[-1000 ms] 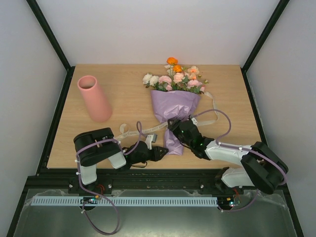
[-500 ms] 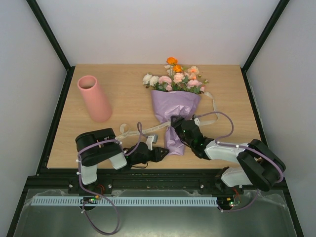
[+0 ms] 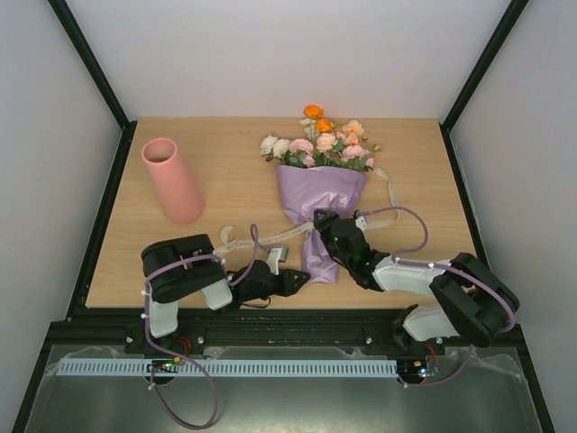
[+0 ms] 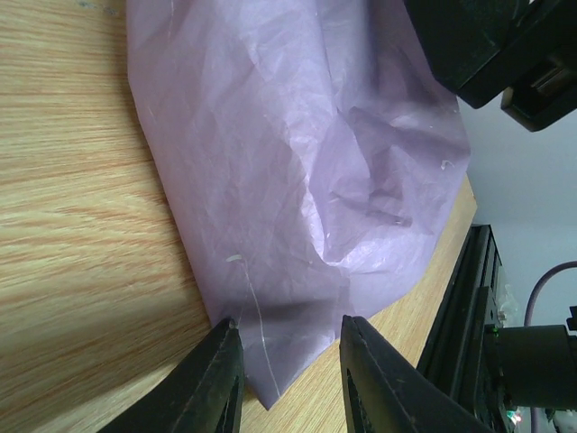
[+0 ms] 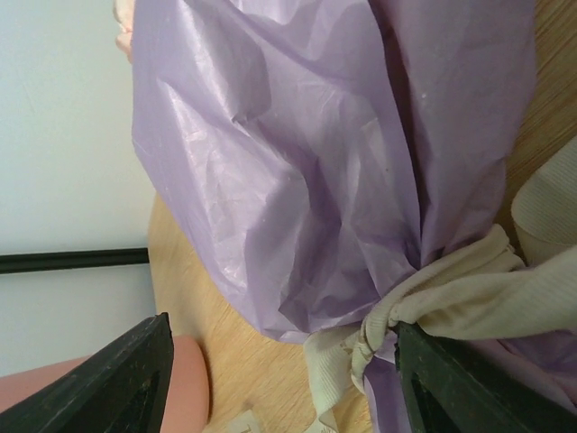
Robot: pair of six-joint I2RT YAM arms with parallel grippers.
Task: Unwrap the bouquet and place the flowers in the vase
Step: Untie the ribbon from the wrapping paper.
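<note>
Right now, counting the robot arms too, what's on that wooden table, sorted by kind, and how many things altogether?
vase: 1
bouquet, still in its wrapping: 1
ribbon, tied round the wrapping: 1
robot arms: 2, the left arm and the right arm
Total: 5

From above, the right claw (image 3: 321, 221) covers the tied waist of the bouquet (image 3: 320, 189), so the ribbon knot (image 5: 389, 323) shows only in the right wrist view. Both wrist views crop the wrapping (image 4: 297, 162), and the stems of the flowers (image 3: 320, 140) lie hidden inside it.
</note>
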